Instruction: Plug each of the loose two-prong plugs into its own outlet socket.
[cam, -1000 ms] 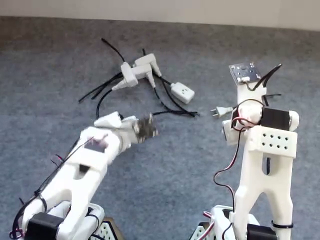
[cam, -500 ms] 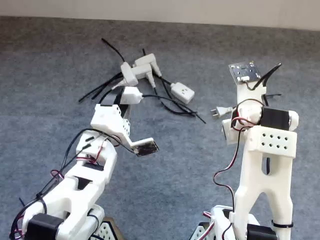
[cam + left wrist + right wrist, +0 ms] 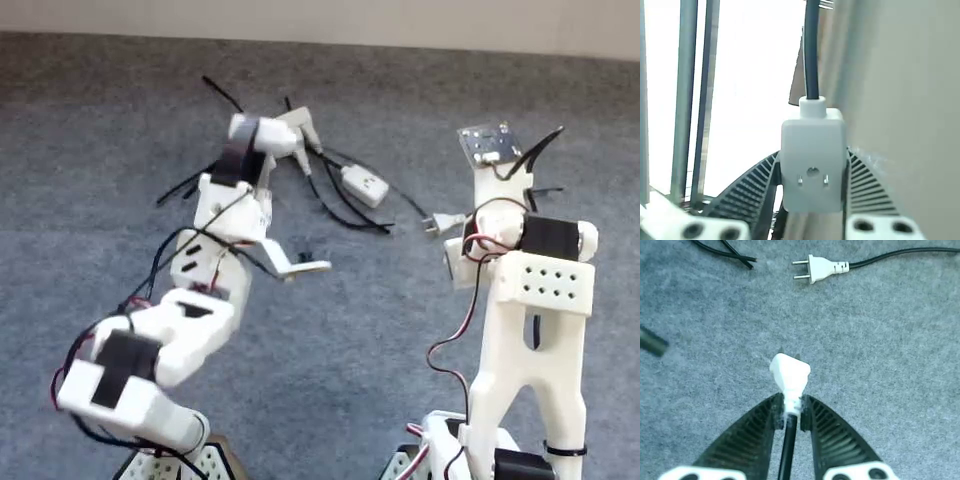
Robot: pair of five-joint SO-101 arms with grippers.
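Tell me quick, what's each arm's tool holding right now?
Left tool: closed on a white outlet socket.
Right tool: closed on a white two-prong plug.

A grey carpeted table (image 3: 100,150) carries a white socket (image 3: 364,184) among tangled black cables (image 3: 335,208) at the far centre, with a loose plug (image 3: 441,222) to the right.

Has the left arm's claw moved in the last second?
Yes: the left gripper mainly rose, with only a small move sideways over the table.
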